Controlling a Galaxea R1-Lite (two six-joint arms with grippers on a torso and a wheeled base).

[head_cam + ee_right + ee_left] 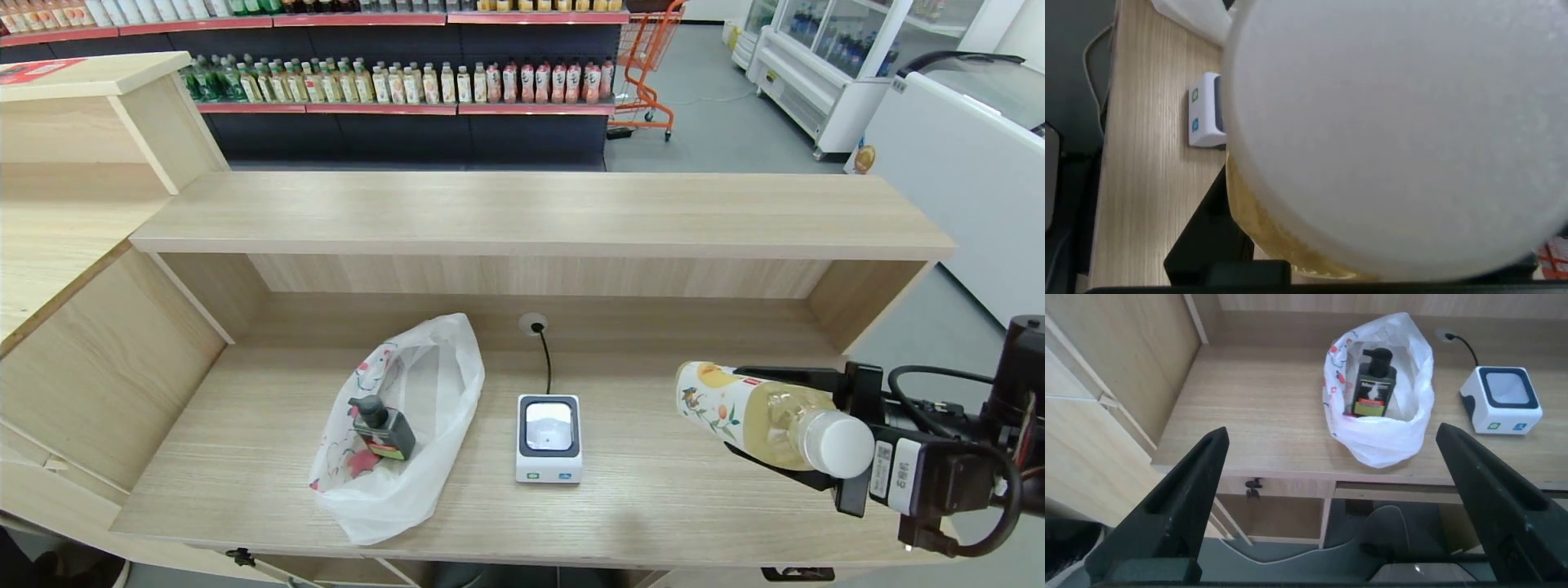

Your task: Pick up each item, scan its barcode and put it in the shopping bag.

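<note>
My right gripper (804, 420) is shut on a clear bottle of yellow drink (759, 415) with a white cap (847, 445) and a fruit-printed label. It holds the bottle on its side above the right part of the counter, to the right of the white barcode scanner (549, 438). In the right wrist view the white cap (1396, 131) looms close, with the scanner (1206, 111) beyond it. A white plastic shopping bag (408, 425) lies open left of the scanner, with a dark pump bottle (382, 428) inside. My left gripper (1331, 506) hangs open off the counter's front edge, facing the bag (1380, 392).
The scanner's black cable (545, 359) runs to a hole in the counter's back. A raised wooden shelf (539, 216) overhangs the rear of the counter (229, 457), and a side wall (106, 359) closes the left. Store shelves with bottles stand behind.
</note>
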